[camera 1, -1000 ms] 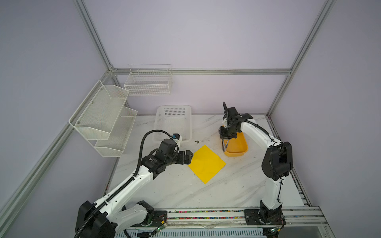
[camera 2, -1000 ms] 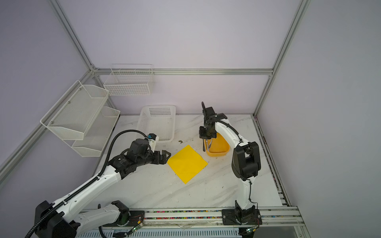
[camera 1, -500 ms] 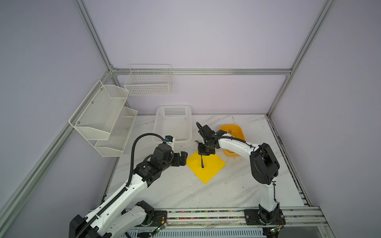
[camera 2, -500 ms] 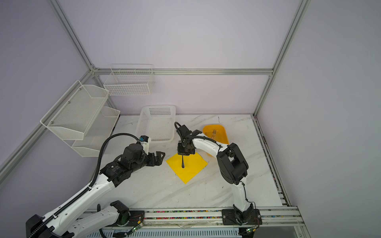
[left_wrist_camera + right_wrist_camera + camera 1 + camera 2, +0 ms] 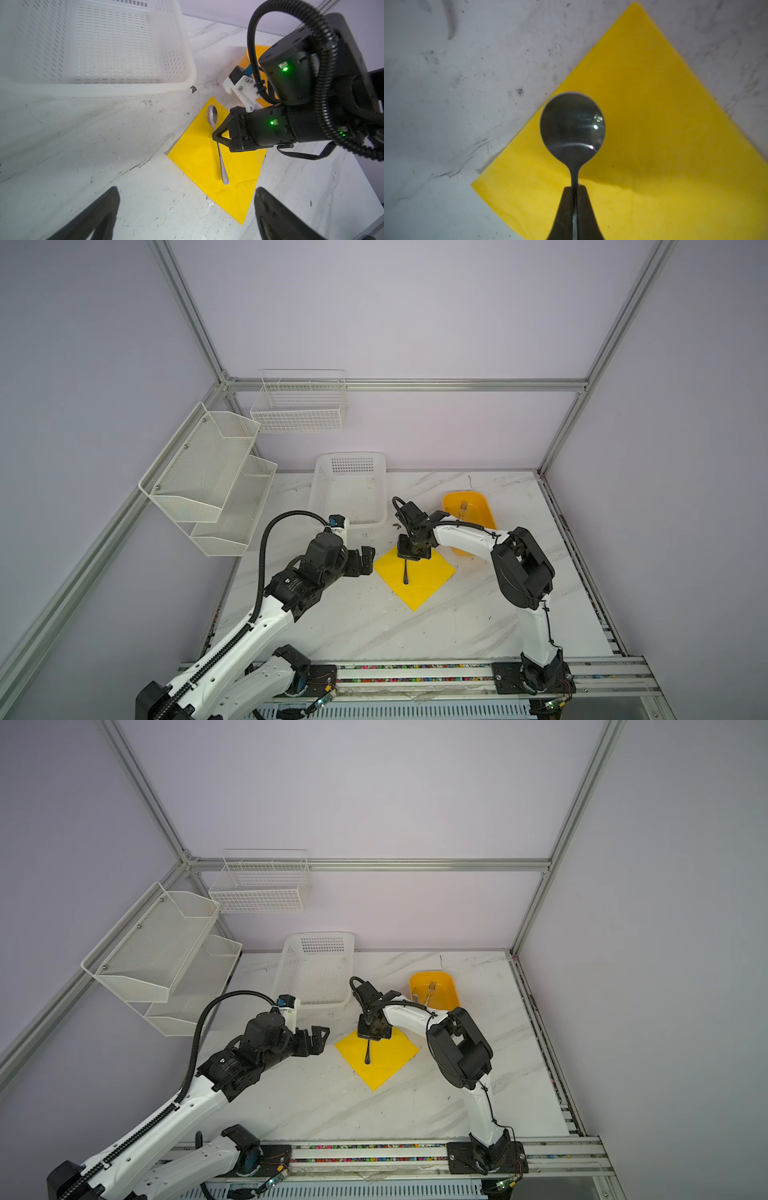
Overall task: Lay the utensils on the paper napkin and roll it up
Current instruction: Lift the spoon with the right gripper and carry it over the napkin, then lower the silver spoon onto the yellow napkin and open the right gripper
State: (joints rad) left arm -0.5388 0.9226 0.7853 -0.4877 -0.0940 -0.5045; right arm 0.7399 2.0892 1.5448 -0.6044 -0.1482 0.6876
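Observation:
The yellow paper napkin (image 5: 428, 578) (image 5: 388, 1056) (image 5: 199, 158) (image 5: 664, 135) lies flat as a diamond on the marble table. My right gripper (image 5: 406, 559) (image 5: 368, 1038) (image 5: 216, 137) (image 5: 575, 188) is shut on the neck of a silver spoon (image 5: 405, 574) (image 5: 367, 1054) (image 5: 220, 160) (image 5: 572, 126). The spoon lies level along the napkin's middle; I cannot tell whether it touches the paper. A fork (image 5: 462, 510) (image 5: 431, 989) rests in the orange tub (image 5: 482, 510) (image 5: 451, 988). My left gripper (image 5: 369, 556) (image 5: 322, 1035) (image 5: 187, 193) is open and empty, just left of the napkin's left corner.
A white perforated basket (image 5: 320, 493) (image 5: 286, 969) (image 5: 182, 68) stands behind the left gripper. White mesh shelves (image 5: 199, 472) (image 5: 145, 952) and a wire basket (image 5: 299, 414) hang on the left and back walls. The right arm's elbow (image 5: 521, 568) rises right of the napkin.
The right gripper carried the spoon from the orange tub leftward to the napkin and has stayed there over the last half second. The left arm shifted slightly; its gripper stayed open.

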